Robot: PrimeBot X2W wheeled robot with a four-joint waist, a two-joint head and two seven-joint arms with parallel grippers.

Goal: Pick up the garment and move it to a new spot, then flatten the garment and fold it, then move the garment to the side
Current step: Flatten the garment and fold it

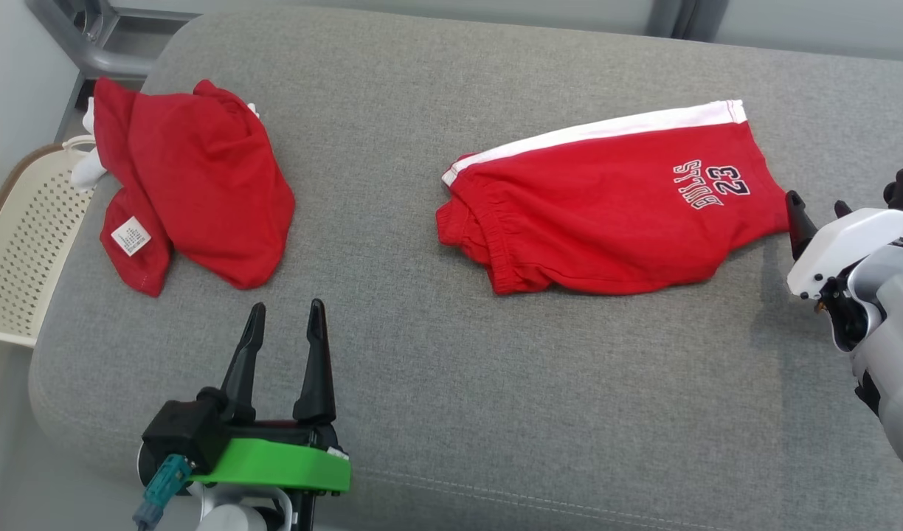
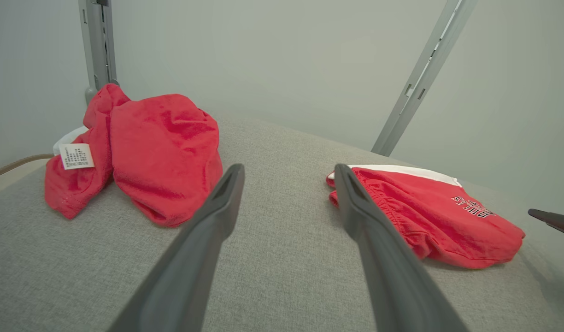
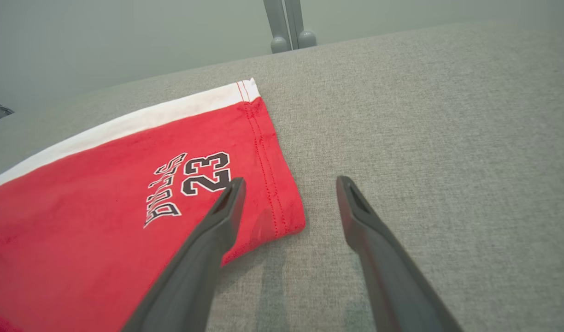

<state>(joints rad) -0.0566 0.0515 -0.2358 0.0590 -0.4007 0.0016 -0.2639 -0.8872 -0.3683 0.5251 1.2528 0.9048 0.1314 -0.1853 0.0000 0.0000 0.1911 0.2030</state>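
Observation:
Red shorts (image 1: 614, 206) with a white side stripe and "BULLS 23" lettering lie folded over on the right half of the grey cushioned surface (image 1: 459, 383). A second red garment (image 1: 193, 177) sits crumpled at the back left, its white label showing. My left gripper (image 1: 286, 307) stands open near the front left, empty, between the two garments; in the left wrist view (image 2: 289, 168) its fingers frame bare cushion. My right gripper (image 1: 815, 203) is open at the shorts' right hem; in the right wrist view (image 3: 289, 180) its left finger hovers over the hem corner of the shorts (image 3: 125, 198).
A cream perforated basket (image 1: 16, 243) stands off the cushion's left edge. Grey metal frame tubes (image 1: 90, 44) run behind the back left corner. Bare cushion stretches across the front and between the garments.

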